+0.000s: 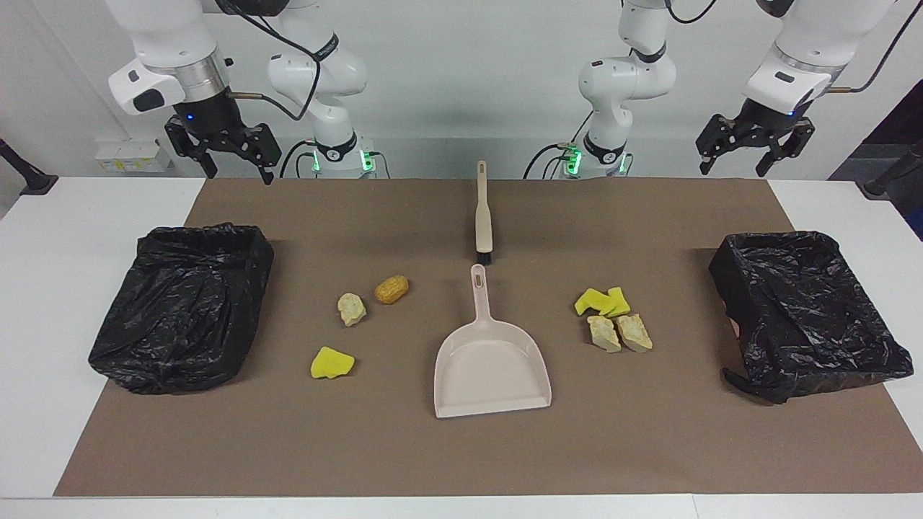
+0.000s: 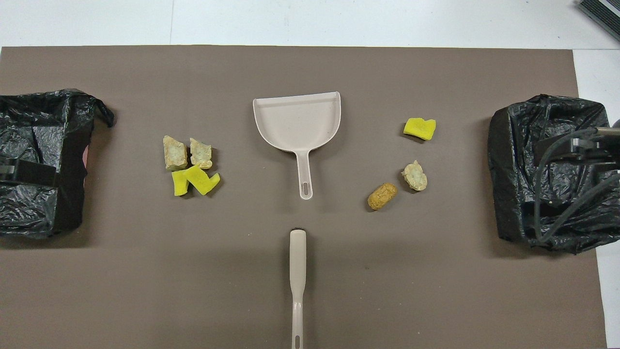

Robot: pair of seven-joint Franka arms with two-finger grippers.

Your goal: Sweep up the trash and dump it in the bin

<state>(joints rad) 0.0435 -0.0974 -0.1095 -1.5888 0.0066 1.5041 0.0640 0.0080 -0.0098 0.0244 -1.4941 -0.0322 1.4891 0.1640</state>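
Observation:
The trash lies on the brown mat in two groups. Toward the left arm's end are two yellow sponge pieces (image 1: 602,301) (image 2: 193,180) and two cream chunks (image 1: 619,333) (image 2: 187,152). Toward the right arm's end are an orange-brown peanut-shaped lump (image 1: 391,289) (image 2: 382,196), a cream chunk (image 1: 351,308) (image 2: 414,175) and a yellow sponge piece (image 1: 332,362) (image 2: 420,128). My left gripper (image 1: 730,170) and right gripper (image 1: 240,175) hang high, open and empty, each at its own end of the table.
A beige dustpan (image 1: 490,367) (image 2: 298,121) lies mid-mat, handle toward the robots. A beige brush (image 1: 483,216) (image 2: 297,271) lies nearer to the robots, in line with it. A black-bagged bin stands at the left arm's end (image 1: 804,310) (image 2: 29,116) and another at the right arm's end (image 1: 184,303) (image 2: 513,160).

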